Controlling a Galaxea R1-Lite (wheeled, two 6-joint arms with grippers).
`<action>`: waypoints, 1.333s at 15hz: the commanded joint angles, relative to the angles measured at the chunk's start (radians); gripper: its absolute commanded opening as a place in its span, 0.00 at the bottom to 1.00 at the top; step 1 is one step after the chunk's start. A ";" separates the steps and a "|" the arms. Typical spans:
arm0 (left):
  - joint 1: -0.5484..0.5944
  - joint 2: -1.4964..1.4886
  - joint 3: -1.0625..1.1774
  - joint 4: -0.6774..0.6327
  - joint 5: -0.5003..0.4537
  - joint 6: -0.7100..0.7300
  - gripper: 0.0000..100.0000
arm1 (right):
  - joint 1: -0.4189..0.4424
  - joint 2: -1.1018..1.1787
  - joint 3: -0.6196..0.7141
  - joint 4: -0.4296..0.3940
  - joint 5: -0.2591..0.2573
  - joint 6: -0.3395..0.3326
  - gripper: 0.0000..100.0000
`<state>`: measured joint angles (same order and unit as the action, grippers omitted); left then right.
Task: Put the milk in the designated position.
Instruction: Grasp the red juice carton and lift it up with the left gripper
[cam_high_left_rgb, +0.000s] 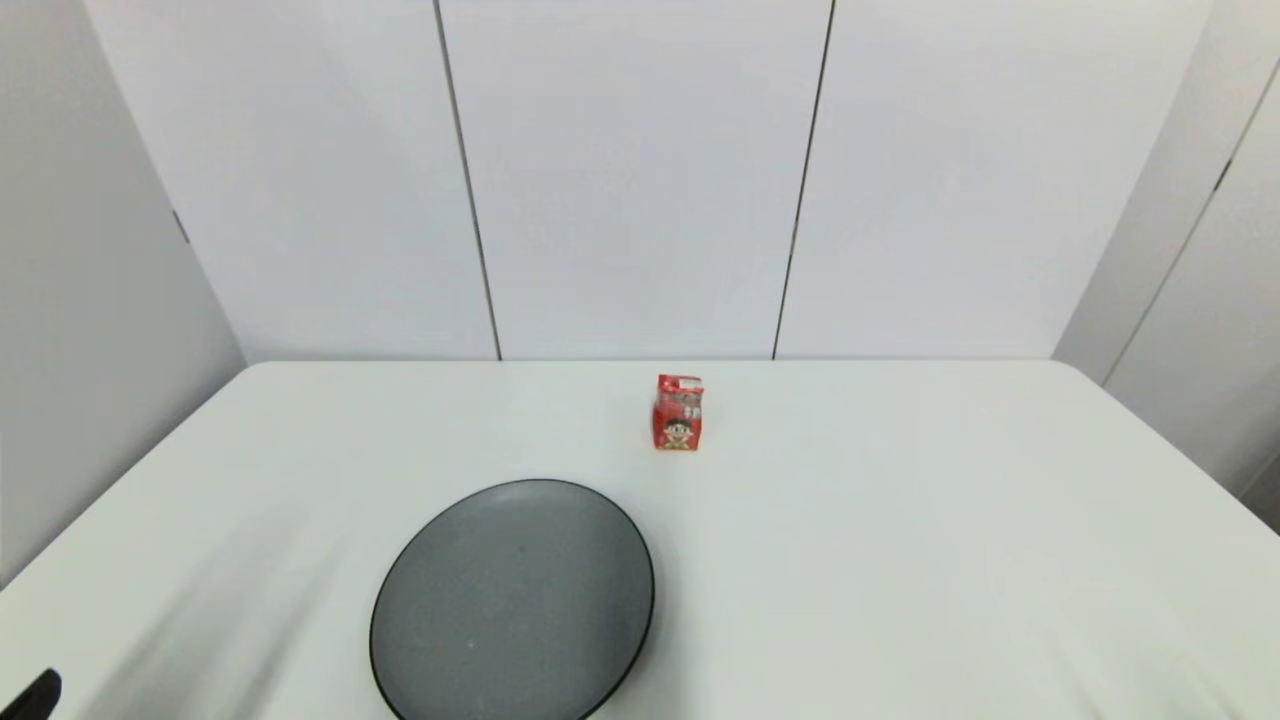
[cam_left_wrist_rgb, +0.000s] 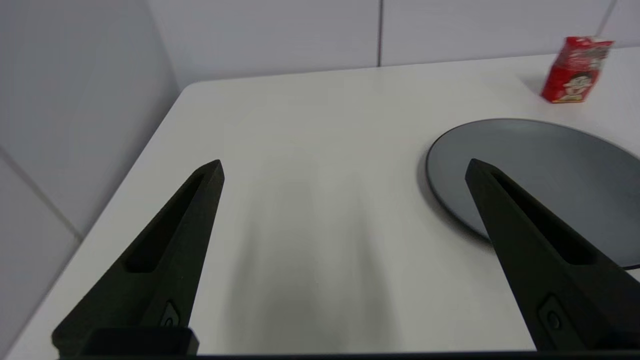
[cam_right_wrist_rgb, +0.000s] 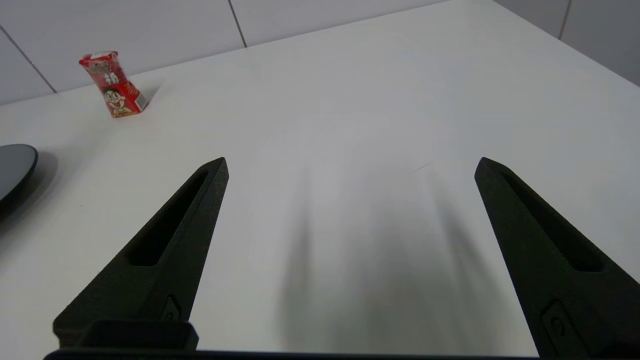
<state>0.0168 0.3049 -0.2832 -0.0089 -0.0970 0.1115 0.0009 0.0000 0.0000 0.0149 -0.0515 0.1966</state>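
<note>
Hovering low over the near left of the white table (cam_high_left_rgb: 900, 560), my left gripper (cam_left_wrist_rgb: 345, 170) has its fingers spread wide, holding nothing; only a sliver of it shows at the head view's lower left corner. My right gripper (cam_right_wrist_rgb: 350, 165) hangs over the near right side, fingers also spread wide and empty, outside the head view. Milk (cam_high_left_rgb: 678, 413) stands upright toward the far edge, roughly mid-table, cartoon face toward me, well apart from both grippers. Dark grey plate (cam_high_left_rgb: 512, 600) sits nearer me, left of the carton, not touching it. White panelled walls (cam_high_left_rgb: 640, 180) enclose the table behind and at both sides.
</note>
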 joint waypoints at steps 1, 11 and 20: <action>-0.009 0.626 -0.436 0.006 -0.438 0.208 1.00 | 0.001 0.002 0.000 0.000 -0.001 0.001 1.00; -0.322 1.494 -0.998 0.001 -0.793 0.491 1.00 | 0.001 0.002 0.000 0.000 -0.001 0.001 1.00; -0.363 1.930 -1.338 0.001 -0.773 0.484 1.00 | 0.001 0.002 0.000 0.000 -0.001 0.001 1.00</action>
<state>-0.3426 2.1181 -1.5404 -0.0081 -0.8657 0.5987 0.0009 0.0000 0.0000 0.0153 -0.0515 0.1970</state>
